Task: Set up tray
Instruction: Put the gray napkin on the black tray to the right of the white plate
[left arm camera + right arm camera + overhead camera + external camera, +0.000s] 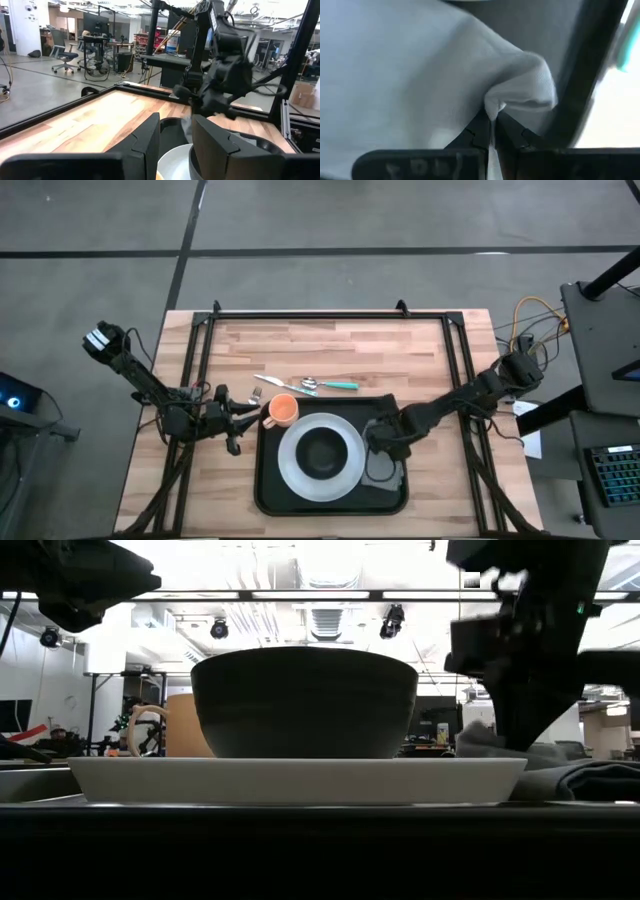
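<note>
Only the right gripper is busy: a napkin (470,75) fold is pinched in the right gripper (492,127) on the tray (268,480), mid-table; the left gripper (236,420) is parted beside an orange cup (281,411).

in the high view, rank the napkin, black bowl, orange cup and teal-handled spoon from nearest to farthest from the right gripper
1. Grey napkin: pinched in the right gripper, on the tray's right side.
2. Black bowl: on the white plate, tray centre.
3. Teal-handled spoon: on the table behind the tray.
4. Orange cup: at the tray's far left corner.
</note>
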Robot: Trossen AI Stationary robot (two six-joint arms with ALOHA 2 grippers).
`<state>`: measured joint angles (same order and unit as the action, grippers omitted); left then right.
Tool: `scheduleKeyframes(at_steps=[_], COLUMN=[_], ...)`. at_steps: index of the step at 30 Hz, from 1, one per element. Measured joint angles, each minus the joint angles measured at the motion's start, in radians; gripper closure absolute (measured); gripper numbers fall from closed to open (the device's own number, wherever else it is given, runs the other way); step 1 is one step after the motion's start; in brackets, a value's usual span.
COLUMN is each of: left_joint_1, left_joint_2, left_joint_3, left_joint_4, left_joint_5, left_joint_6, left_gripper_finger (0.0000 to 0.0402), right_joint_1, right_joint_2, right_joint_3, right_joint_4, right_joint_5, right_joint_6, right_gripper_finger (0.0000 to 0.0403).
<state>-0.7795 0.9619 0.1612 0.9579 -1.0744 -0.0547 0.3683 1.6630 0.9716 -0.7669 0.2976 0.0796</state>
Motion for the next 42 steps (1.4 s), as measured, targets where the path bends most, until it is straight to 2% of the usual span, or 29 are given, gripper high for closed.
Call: scheduleKeyframes(at_steps=[6,15,21,25,30,40,42], left_joint_1=[0.000,0.000,0.000,0.000,0.000,0.000,0.000], left_joint_2=[0.000,0.000,0.000,0.000,0.000,0.000,0.000], left_joint_3=[0.000,0.000,0.000,0.000,0.000,0.000,0.000], left_joint_4=[0.000,-0.004,-0.023,-0.049,-0.086,-0.088,-0.088], left_joint_5=[0.000,0.002,0.008,0.009,0.009,0.009,0.008], left_joint_6=[0.000,-0.001,-0.015,-0.037,-0.087,-0.090,-0.090], left_gripper_finger=[0.0308,0.0308,0.0308,0.0308,0.0308,0.0308,0.0308], right_joint_1=[-0.041,-0.043,-0.042,-0.039,0.023,0.209,0.216], right_joint_2=[-0.004,-0.033,-0.058,-0.075,-0.069,-0.069,-0.069], right_joint_3=[-0.022,0.073,0.145,0.194,0.190,0.106,0.071], right_joint_4=[-0.024,-0.068,-0.087,-0.082,-0.090,0.007,0.015], right_joint_5=[0.020,0.155,0.186,0.182,0.013,0.015,0.054], right_joint_6=[-0.029,-0.123,-0.142,0.032,0.217,0.443,0.481], right_gripper_finger=[0.0381,0.0320,0.0294,0.0285,0.0283,0.0305,0.0310])
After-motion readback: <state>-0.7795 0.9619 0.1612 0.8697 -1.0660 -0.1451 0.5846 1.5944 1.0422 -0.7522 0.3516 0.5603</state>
